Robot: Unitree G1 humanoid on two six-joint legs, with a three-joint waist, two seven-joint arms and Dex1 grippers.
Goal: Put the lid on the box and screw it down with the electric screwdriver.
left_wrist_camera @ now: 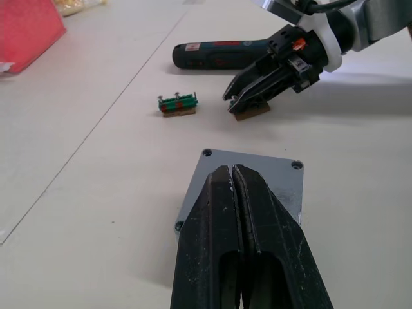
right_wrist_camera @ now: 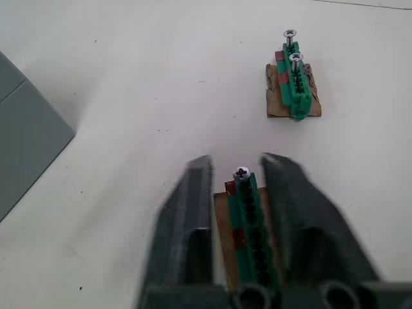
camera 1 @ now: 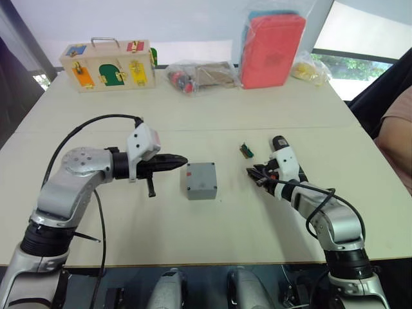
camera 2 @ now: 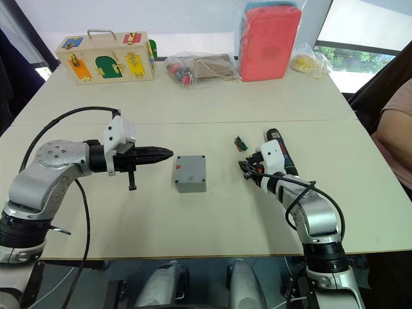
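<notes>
**Lid on box at desk centre, right pincer straddling a green connector block**

Starting at my left, the left pincer (camera 1: 175, 160) hangs level above the desk (camera 1: 129, 225), its two black fingers pressed together with nothing between them, tips aimed at the box. In the left wrist view the shut fingers (left_wrist_camera: 248, 244) overlap the near edge of the grey housing. A short black pin-like part hangs under the left pincer; I cannot tell what it is.

Just beside those tips sits the box (camera 1: 200, 181), with the lid (left_wrist_camera: 257, 170) on top of it; small screw holes show at the lid's corners, and I cannot tell whether screws sit in them.

Further right, one green connector block (camera 1: 246, 150) lies alone on the desk, two screws standing up in it. Near it, the right pincer (camera 1: 257, 174) rests low at the desk, fingers spread on either side of a second green connector block (right_wrist_camera: 250, 225) on its brown backing. That block has a screw upright at its far end. I cannot tell whether the fingers touch it.

The electric screwdriver (left_wrist_camera: 222, 54) lies flat on the desk just beside the right wrist, well apart from the box.

Along the far edge of the desk stand a wooden latch box (camera 1: 108, 64), a plastic bag of parts (camera 1: 203, 75) and a red case (camera 1: 271, 50)
</notes>
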